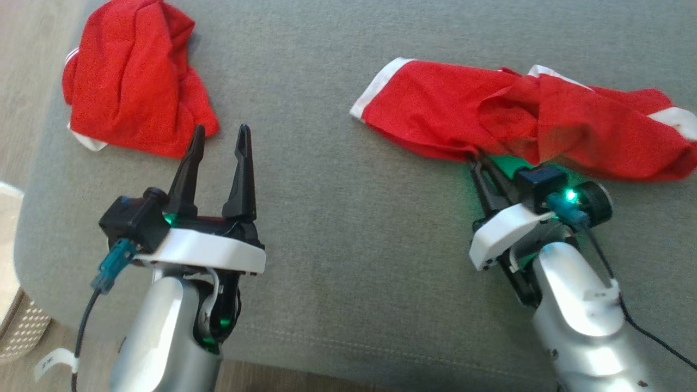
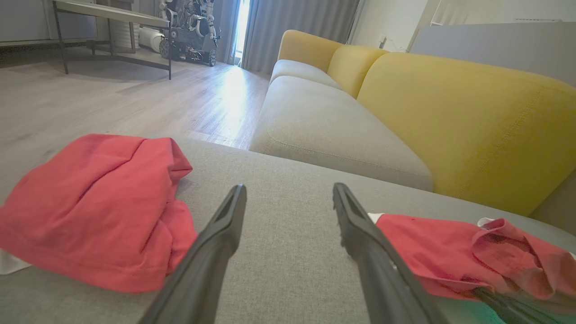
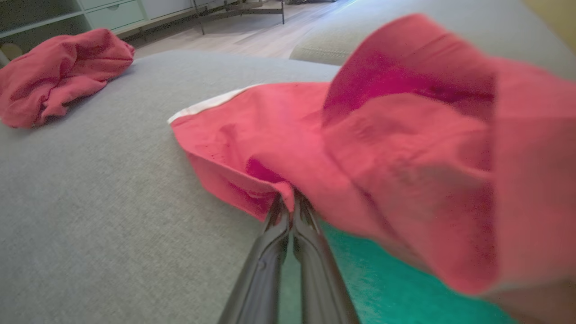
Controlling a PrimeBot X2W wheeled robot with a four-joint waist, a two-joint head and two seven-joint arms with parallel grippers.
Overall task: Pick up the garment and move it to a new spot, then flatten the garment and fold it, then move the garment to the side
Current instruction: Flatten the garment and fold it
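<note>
Grey cushion (image 1: 337, 228) fills the foreground, with a wooden floor (image 2: 135, 99) and a yellow sofa (image 2: 450, 121) seen beyond it in the left wrist view. A metal-legged counter (image 2: 112, 18) and a wheeled machine (image 2: 189, 27) are made out at the far end of the room. A white perforated basket (image 1: 22, 326) is seen on the floor at the cushion's left edge.

The garment (image 1: 517, 117), red with white trim, is laid crumpled and stretched across the right half of the cushion, one white-edged end towards the middle and the other at the right. Its near edge is grasped by the right jaws: the two fingers (image 3: 274, 252) are pressed together with a fold of red cloth pinched at their tips. The cloth right of the grip is blurred in the right wrist view, and a green glow is cast on the cushion beneath it.

A second garment (image 1: 130, 81), also red, is heaped at the cushion's far left corner, well apart from the first. The left jaws are released, with nothing between them; their fingers (image 1: 188, 169) are pointed at the near edge of that heap. Whether it is touched cannot be told. Bare cushion is seen between them in the left wrist view.
</note>
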